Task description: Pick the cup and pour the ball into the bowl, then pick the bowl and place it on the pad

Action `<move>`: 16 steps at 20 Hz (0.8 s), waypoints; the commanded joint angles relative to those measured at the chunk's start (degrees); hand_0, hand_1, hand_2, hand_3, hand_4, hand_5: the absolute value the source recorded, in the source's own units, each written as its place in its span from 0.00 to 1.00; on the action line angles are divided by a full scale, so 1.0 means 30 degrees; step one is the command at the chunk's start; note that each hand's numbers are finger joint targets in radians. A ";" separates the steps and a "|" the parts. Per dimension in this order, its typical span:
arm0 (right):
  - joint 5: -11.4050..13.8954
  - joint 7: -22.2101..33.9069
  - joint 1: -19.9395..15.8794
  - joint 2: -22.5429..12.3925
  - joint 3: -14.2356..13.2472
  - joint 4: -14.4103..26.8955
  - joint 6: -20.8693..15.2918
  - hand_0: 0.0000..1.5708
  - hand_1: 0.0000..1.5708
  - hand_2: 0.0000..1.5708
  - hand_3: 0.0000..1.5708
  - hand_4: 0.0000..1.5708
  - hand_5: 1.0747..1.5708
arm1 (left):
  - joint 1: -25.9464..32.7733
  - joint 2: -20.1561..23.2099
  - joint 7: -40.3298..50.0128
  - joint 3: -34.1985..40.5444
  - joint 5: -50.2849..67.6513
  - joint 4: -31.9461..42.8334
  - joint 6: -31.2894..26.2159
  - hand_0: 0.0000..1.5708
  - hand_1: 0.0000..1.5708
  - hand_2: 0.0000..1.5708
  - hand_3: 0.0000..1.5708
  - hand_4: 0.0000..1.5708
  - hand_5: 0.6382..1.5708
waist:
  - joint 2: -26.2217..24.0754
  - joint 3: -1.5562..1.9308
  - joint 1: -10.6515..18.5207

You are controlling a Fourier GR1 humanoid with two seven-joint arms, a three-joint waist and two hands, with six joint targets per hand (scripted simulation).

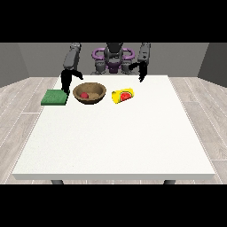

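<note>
The hand at the view's left (pixel 66 82) hangs above the gap between the pad (pixel 54 97) and the bowl (pixel 89 93); it holds nothing, but whether its fingers are curled or straight cannot be told. The bowl is just beside this hand, toward the view's right and a little nearer the camera. The pad lies just on the other side of the hand, so the way from bowl to pad is short.

The hand at the view's right (pixel 142 73) hangs near the far edge of the table (pixel 115 142), also with nothing in it, fingers unclear. The cup (pixel 123 95) lies on its side well apart from it, toward the camera, its long axis roughly across the view, a red melon slice printed on its side. A red ball (pixel 85 95) seems to lie in the bowl, so the pouring looks done.

The next step is probably the bowl, and the hand at the view's left is the nearer. The table toward the camera offers much open room.
</note>
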 commanded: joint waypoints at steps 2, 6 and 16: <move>-0.0051 -0.2171 -0.0958 -0.0421 -0.0669 0.3840 0.0242 0.00 0.00 0.00 0.00 0.27 1.00 | 0.0960 0.0282 0.0270 -0.0287 -0.0110 -0.1798 -0.0917 0.00 0.00 0.00 0.00 0.60 0.85 | 0.0030 0.0020 0.0726; -0.0164 -0.4216 -0.0778 -0.1354 -0.1214 0.6222 0.1646 0.00 0.00 0.00 0.00 0.24 1.00 | 0.0617 0.0323 0.1475 -0.0614 -0.0597 -0.3420 -0.1003 0.00 0.00 0.00 0.00 0.60 0.85 | 0.0745 0.0030 0.0953; 0.0263 -0.6203 -0.1736 -0.0937 -0.0687 0.9174 0.1743 0.00 0.00 0.00 0.00 0.24 1.00 | 0.1380 0.0357 0.1295 -0.0152 -0.0898 -0.4287 -0.1547 0.00 0.00 0.00 0.00 0.61 0.84 | 0.0923 0.0023 0.0795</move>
